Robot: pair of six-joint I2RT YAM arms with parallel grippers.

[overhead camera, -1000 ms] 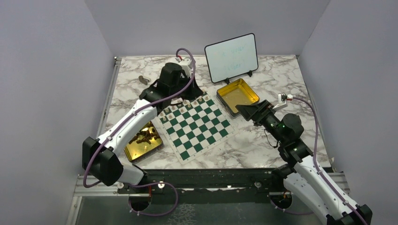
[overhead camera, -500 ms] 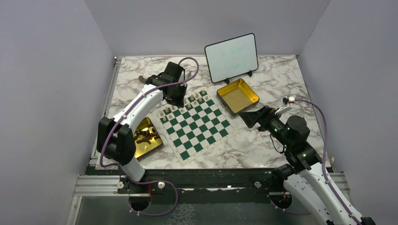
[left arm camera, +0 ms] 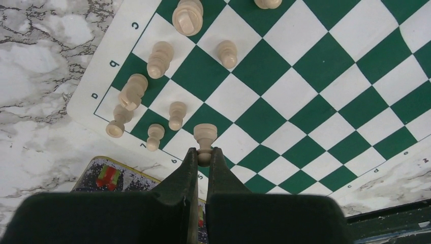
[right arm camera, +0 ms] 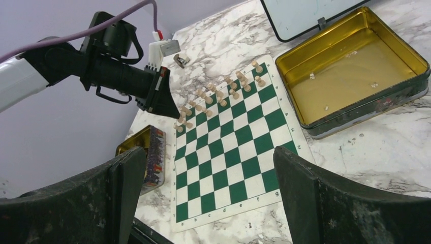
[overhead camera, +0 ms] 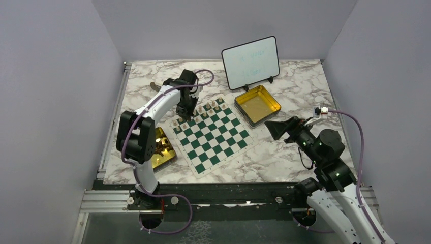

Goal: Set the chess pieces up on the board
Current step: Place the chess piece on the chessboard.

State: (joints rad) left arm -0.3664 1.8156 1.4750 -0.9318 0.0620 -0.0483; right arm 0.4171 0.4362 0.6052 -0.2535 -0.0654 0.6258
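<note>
My left gripper is shut on the head of a pale beige chess piece, which hangs just above the board near its left border. Several other beige chess pieces stand or lean on the squares beyond it. From above, the left gripper is over the far-left corner of the board, where beige chess pieces line the far rows. My right gripper hangs open and empty to the right of the board.
An empty gold tin sits by the board's far-right side, with a small framed whiteboard behind it. A second gold tin holding dark pieces lies left of the board. A small dark object lies at the far left of the marble table.
My left arm has reached down and brought its gripper from beyond the board's far edge to the far-left corner, piece held. My right gripper has drawn back to the right, still open.
</note>
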